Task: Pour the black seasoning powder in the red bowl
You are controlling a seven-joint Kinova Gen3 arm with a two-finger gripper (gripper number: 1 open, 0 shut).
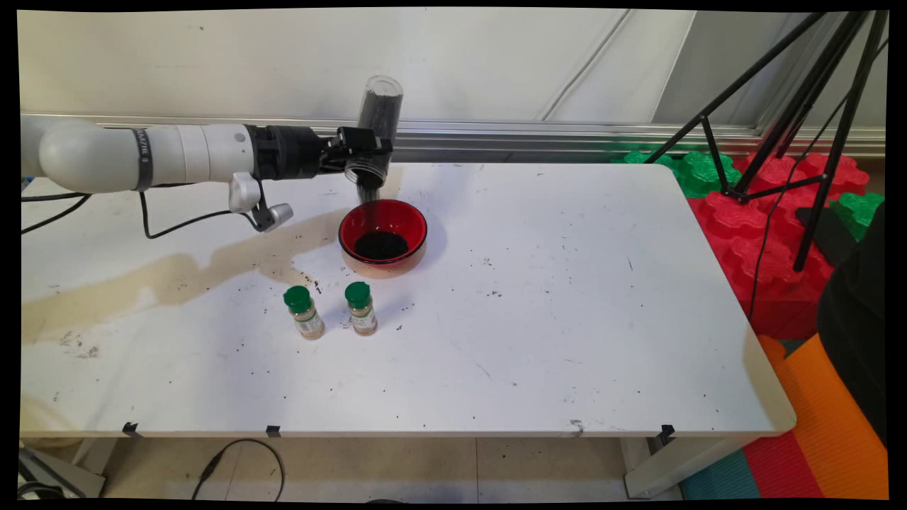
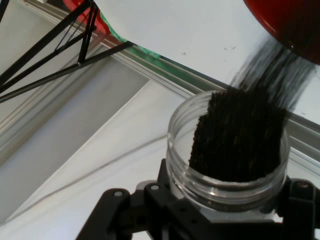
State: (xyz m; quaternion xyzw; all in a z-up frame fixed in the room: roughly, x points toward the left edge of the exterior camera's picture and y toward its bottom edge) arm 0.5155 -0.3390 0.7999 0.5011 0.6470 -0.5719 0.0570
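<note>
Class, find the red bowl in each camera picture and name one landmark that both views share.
Main view: the red bowl stands left of table centre, below the tilted jar.
Hand view: only its rim shows, top right corner.
Shared landmark: the black tripod.

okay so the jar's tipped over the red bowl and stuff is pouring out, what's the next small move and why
Probably hold the tilt a moment: the jar, clamped in the gripper, has dark grains inside, and the stream is landing in the bowl.
</note>
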